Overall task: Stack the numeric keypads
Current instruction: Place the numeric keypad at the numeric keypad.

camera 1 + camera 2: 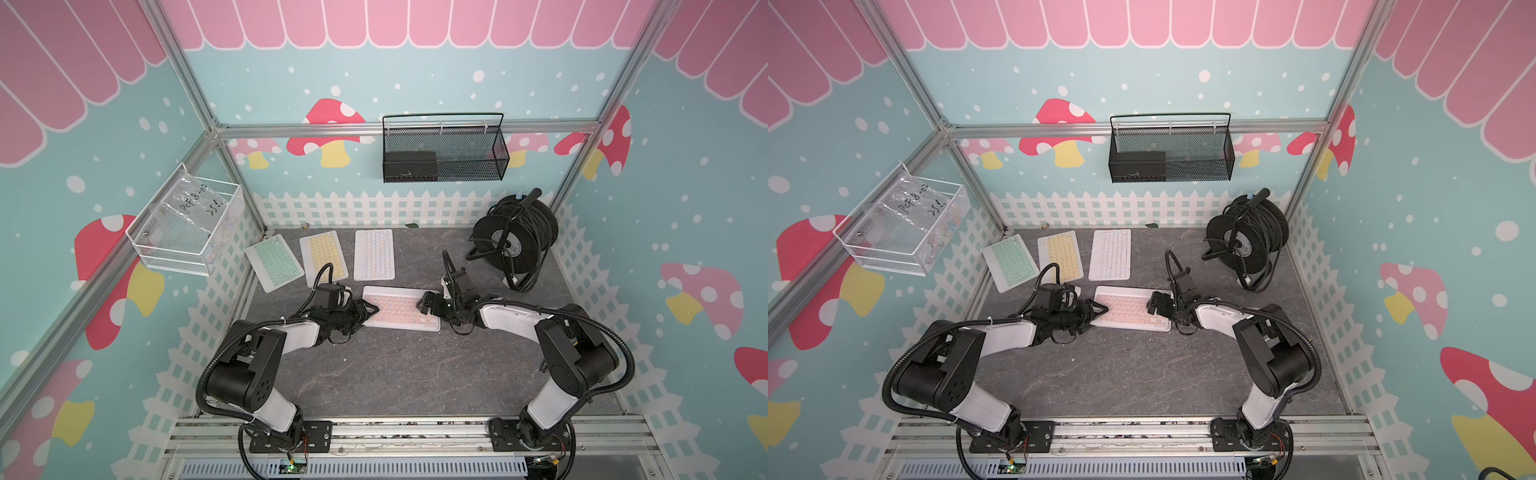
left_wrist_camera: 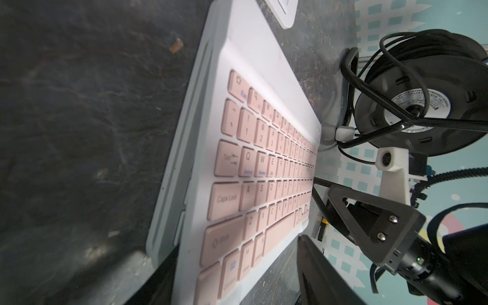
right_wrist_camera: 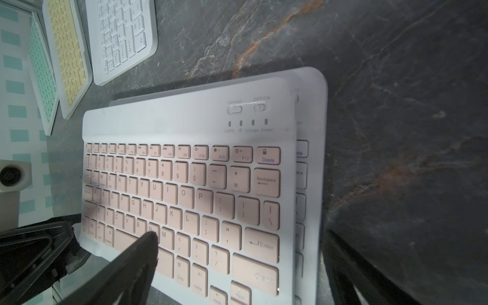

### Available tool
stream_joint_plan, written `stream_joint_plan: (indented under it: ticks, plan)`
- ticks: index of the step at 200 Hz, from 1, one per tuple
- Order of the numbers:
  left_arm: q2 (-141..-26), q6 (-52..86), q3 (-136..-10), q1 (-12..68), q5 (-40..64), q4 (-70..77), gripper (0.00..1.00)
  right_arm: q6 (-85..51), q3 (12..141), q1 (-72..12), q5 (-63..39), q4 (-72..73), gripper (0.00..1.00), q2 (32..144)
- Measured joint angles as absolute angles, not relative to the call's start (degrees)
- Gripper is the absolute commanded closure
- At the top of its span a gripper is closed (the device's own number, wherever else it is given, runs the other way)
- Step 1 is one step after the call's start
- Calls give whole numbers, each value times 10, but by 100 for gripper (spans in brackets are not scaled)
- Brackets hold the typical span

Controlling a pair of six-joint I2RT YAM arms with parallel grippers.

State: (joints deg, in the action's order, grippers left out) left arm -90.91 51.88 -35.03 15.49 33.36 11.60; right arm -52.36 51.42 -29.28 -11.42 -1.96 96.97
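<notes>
A pink-keyed keypad (image 1: 401, 308) (image 1: 1130, 308) lies mid-table on top of another white-framed keypad, whose pale keys (image 3: 302, 174) peek out along one side and whose edge (image 2: 165, 200) shows in the left wrist view. Mint green (image 1: 274, 262), yellow (image 1: 324, 257) and white (image 1: 374, 254) keypads lie flat in a row behind it. My left gripper (image 1: 371, 311) (image 2: 235, 248) is open, its fingers astride the pink keypad's left end with table showing beside one finger. My right gripper (image 1: 424, 305) (image 3: 240, 237) is wide open at the right end, one finger (image 3: 137, 261) over the keys.
A black cable reel (image 1: 515, 241) with loose cable stands at the back right, close behind my right arm. On the back wall hangs a black mesh basket (image 1: 444, 153), on the left wall a white wire basket (image 1: 187, 232). A white picket fence (image 1: 374, 210) rims the table.
</notes>
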Motion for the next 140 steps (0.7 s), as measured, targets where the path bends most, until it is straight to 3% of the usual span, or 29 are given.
stream_joint_plan:
  ticks: [140]
  plan:
    - [-930, 456, -430, 190, 283, -19, 35, -523, 514, -297, -110, -20, 1, 970]
